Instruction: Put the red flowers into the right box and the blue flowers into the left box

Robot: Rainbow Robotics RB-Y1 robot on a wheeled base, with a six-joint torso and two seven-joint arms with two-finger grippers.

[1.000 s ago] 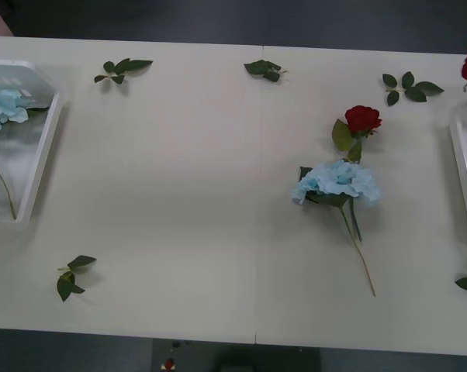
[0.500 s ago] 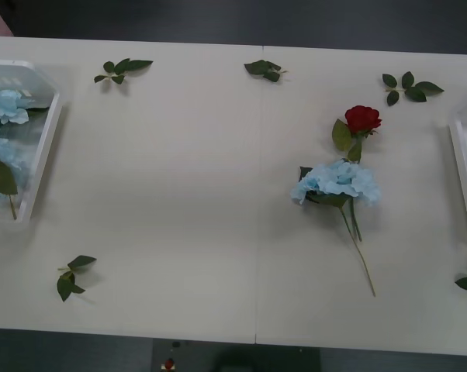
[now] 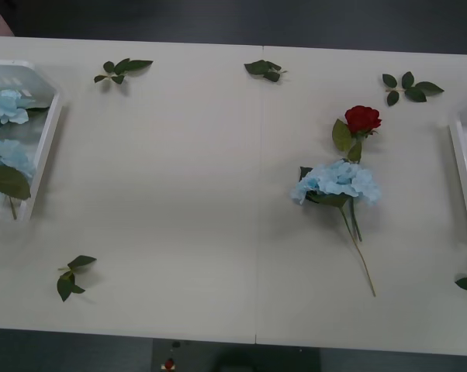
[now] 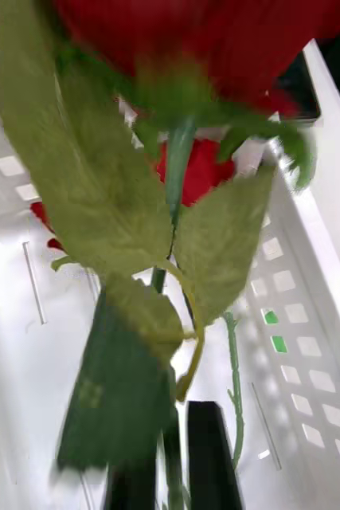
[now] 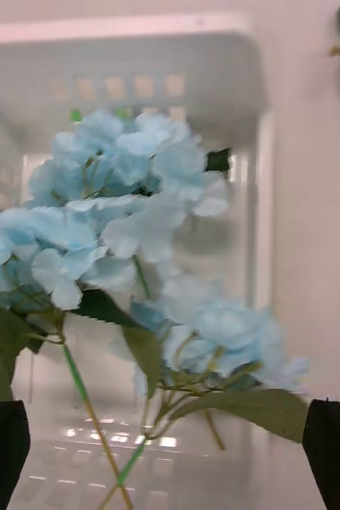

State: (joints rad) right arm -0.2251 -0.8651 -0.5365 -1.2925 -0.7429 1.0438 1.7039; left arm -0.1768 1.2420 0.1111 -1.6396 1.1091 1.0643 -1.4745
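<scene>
White tray wall [image 4: 321, 263] behind gripper-held [image 4: 173, 466] rose [image 4: 209, 48]

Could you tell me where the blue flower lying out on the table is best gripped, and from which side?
Probably the bare lower stem of the blue flower, from straight above: it lies flat and clear there, while a red rose crowds its ruffled head.

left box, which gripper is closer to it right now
Left. The left gripper hangs over the left box, jaws open, blue flowers lying below it. The right gripper is at the right box, jaws shut on a red flower stem.
</scene>
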